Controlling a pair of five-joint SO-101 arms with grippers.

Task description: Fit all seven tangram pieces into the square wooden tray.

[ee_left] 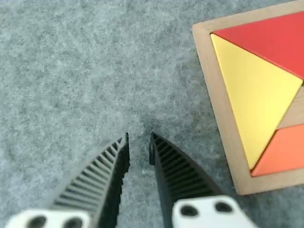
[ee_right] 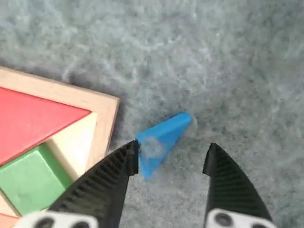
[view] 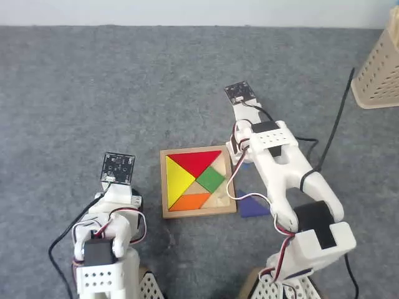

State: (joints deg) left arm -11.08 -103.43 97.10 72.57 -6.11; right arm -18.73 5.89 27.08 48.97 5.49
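At the right gripper [ee_right: 174, 147]: fingers [ee_right: 104, 180] wide apart, gripping nothing; low over the grey carpet [ee_right: 228, 57]; between the fingers, a small blue triangle [ee_right: 161, 138], flat on the carpet, touching the tip of one finger and well clear of the other; just beside the blue triangle, a corner of the square wooden tray [ee_right: 108, 111]; inside that corner, a red triangle [ee_right: 33, 123] and a green square [ee_right: 26, 183], with a bare patch of wood [ee_right: 73, 142] between them and the rim.

At the left gripper [ee_left: 139, 140]: fingers close together with only a thin gap, nothing in the gap but carpet; pointing down near one side of the tray, not touching it; in the tray on that side, a big yellow triangle [ee_left: 256, 99] against the rim, with the red triangle and an orange piece [ee_left: 285, 152] touching it.

From high up: the tray in the middle of the carpet, between the left arm [view: 112, 215] and the right arm [view: 287, 171]; the right arm bent over the carpet by the tray's far right corner; four pieces in the tray, red, yellow, green and orange, with bare wood in the near right part; a purple piece [view: 254, 207] out on the carpet, just beside the tray's near right corner; a beige basket [view: 380, 68] with holes at the far right edge; a black cable [view: 336, 118] on the carpet between the basket and the right arm.
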